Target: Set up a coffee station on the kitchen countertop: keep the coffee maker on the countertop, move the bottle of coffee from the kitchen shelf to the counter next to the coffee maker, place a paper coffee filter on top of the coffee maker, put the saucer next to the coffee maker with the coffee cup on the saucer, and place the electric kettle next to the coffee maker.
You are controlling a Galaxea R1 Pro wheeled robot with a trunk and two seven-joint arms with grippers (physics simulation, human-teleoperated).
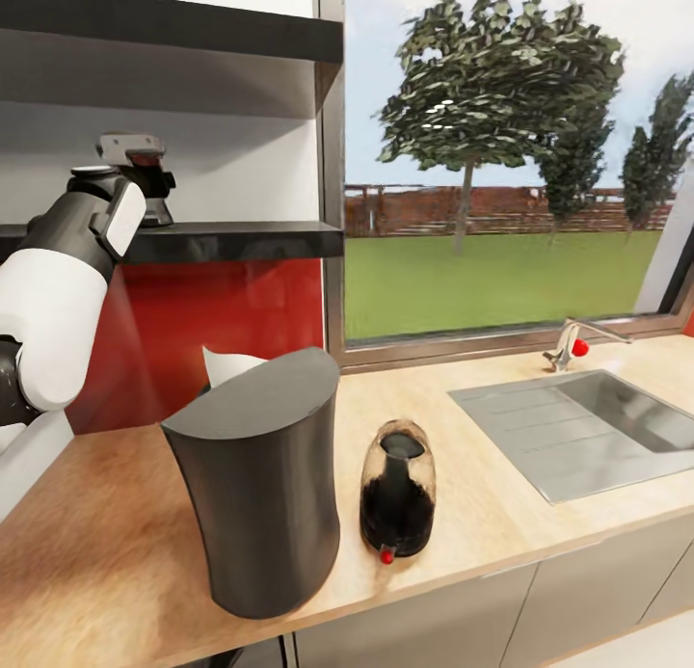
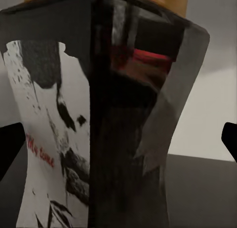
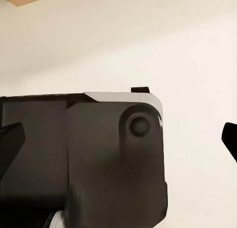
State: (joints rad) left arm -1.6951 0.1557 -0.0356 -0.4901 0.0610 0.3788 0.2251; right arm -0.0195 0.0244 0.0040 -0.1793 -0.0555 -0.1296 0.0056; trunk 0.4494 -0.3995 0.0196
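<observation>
I read no complete text. The dark waisted glass jar with golden-brown lid (image 2: 123,114) carries a white label, lower left of the left wrist frame, with illegible red script.

This is a home kitchen. A light wood countertop (image 1: 540,514) runs under a wide window (image 1: 511,157) that looks onto a lawn and trees, and it carries an inset grey steel sink (image 1: 578,427) with a metal tap (image 1: 569,345). Grey cabinet fronts (image 1: 424,620) sit below. A glossy red backsplash (image 1: 222,311) and a thin black wall shelf (image 1: 241,239) back it, and a tall dark-grey coffee maker (image 1: 255,485) and a clear glass kettle (image 1: 397,490) stand on it.
</observation>
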